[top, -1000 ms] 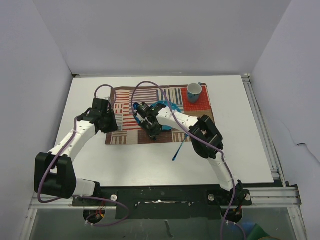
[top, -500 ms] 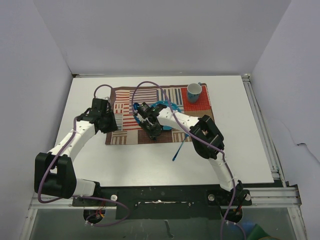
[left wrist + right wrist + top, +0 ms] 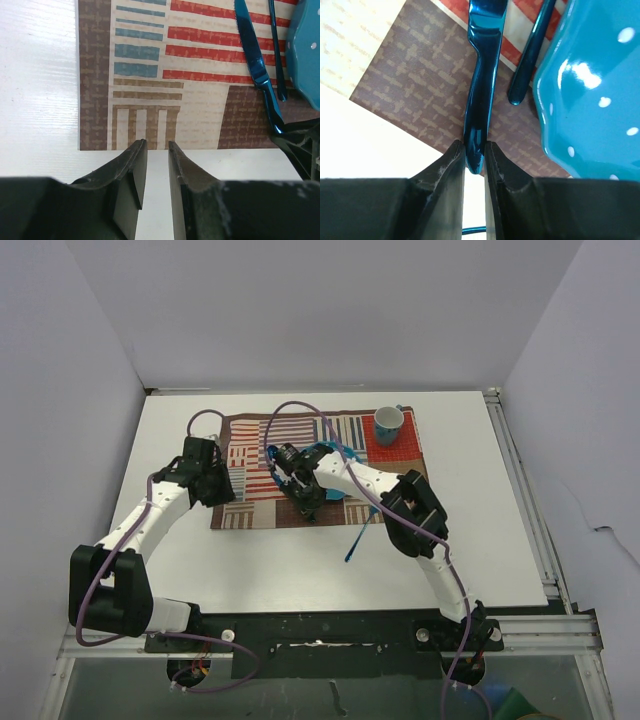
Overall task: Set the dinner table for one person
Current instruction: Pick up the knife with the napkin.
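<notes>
Lying on the striped mat [image 3: 415, 85] just beside the teal plate [image 3: 595, 85], the blue knife [image 3: 482, 65] is gripped at its handle end by the nearly closed fingers of the right gripper [image 3: 474, 150]. The left gripper [image 3: 157, 150] is held over the mat's near edge, its jaws parted by a narrow gap with nothing between them. The white dinner table [image 3: 280, 560] is spread beneath the mat and both arms.

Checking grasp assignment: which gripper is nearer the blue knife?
Right. The right gripper has its jaws closed on the handle end of the blue knife. The left gripper hangs over the placemat near edge, left of the knife, touching nothing.
</notes>
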Tool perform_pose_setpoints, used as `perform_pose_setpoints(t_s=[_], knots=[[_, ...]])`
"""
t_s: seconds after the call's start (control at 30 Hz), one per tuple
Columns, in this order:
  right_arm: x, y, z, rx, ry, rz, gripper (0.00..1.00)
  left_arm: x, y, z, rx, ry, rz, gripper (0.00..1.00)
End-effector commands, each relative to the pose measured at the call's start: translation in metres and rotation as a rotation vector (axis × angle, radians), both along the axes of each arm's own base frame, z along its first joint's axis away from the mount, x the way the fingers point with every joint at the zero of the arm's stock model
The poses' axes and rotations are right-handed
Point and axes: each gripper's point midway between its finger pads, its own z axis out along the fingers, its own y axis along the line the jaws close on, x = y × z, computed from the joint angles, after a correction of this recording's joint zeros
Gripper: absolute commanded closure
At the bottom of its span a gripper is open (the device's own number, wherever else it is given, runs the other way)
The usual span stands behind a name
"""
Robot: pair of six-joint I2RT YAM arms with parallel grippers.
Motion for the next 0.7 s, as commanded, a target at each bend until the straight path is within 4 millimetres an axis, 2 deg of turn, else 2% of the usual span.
perform_pose_setpoints(t_s=[0.0,0.2,0.47,0.67], knots=[[0.022,0.002,0.046,0.061,-0.087,-0.030,1.00,0.014,-0.003,0.010,-0.015,-0.064,-0.016,0.76],[0.033,-0.006,0.055,0.066,-0.114,-0.057,1.00,0.014,-0.003,0.008,-0.017,-0.057,-0.016,0.77],[0.060,-0.015,0.099,0.138,-0.193,-0.104,1.00,0.014,-0.004,0.006,-0.018,-0.051,-0.020,0.78],[0.068,-0.020,0.110,0.145,-0.210,-0.114,1.00,0.014,-0.002,0.005,-0.020,-0.047,-0.015,0.78]])
